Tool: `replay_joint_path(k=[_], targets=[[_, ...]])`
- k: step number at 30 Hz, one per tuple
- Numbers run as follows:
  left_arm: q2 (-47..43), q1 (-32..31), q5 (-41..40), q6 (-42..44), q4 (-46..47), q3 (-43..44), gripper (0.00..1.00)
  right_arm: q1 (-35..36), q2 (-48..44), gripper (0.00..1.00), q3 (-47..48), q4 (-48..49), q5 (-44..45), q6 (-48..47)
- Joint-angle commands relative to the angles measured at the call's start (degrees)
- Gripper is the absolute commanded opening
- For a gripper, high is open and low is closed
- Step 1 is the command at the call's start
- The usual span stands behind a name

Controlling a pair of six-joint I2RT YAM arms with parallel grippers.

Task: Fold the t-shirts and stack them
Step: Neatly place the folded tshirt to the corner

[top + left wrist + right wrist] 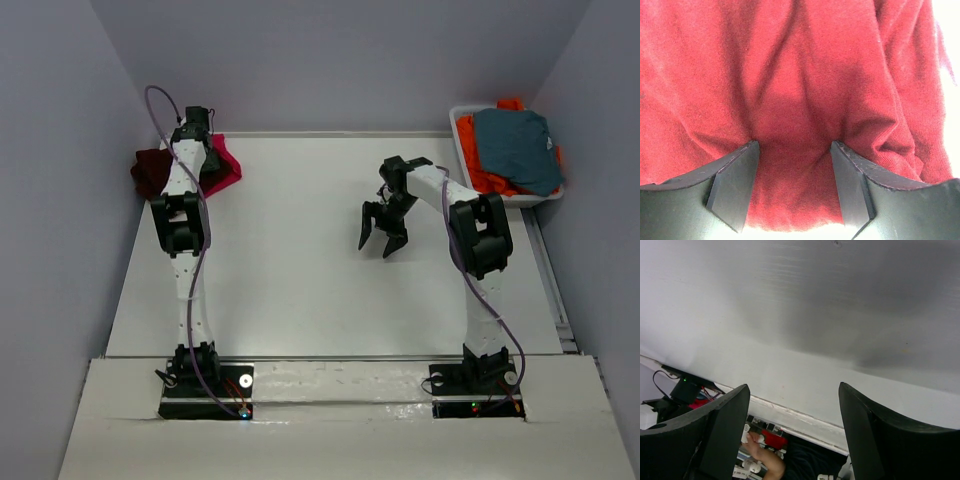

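A magenta-pink t-shirt [226, 165] lies crumpled at the table's far left, with a dark maroon t-shirt [149, 172] bunched beside it against the wall. My left gripper [197, 133] is down on this pile. In the left wrist view its jaws [794, 150] stand apart, with the fingertips [742, 165] pressed into reddish cloth [800, 75] that wrinkles up between them. My right gripper [377, 241] is open and empty, hanging above the bare table right of centre. In the right wrist view [792, 387] the table and its near edge show between the fingers.
A white bin [458, 125] at the far right corner holds an orange garment [485, 172] with a grey-blue one [518, 148] on top. Grey walls close in the left, back and right. A person's hand [757, 450] shows beyond the near edge.
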Motion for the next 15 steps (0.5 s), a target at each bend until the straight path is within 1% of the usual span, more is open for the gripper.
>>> replay_joint_path(k=[1, 7, 15], targets=[[2.01, 1.06, -1.68, -2.93, -3.75, 0.85, 0.73, 0.42, -3.24, 0.77, 1.17, 1.07, -1.11, -0.95], [0.61, 3.96, -3.71, -7.06, -3.67, -0.46, 0.72, 0.42, -3.06, 0.77, 1.79, 0.9, -1.2, -1.22], [-0.98, 5.11, -5.47, -7.5, -3.05, -1.17, 0.72, 0.42, -3.15, 0.78, 2.14, 1.51, -1.11, -1.57]])
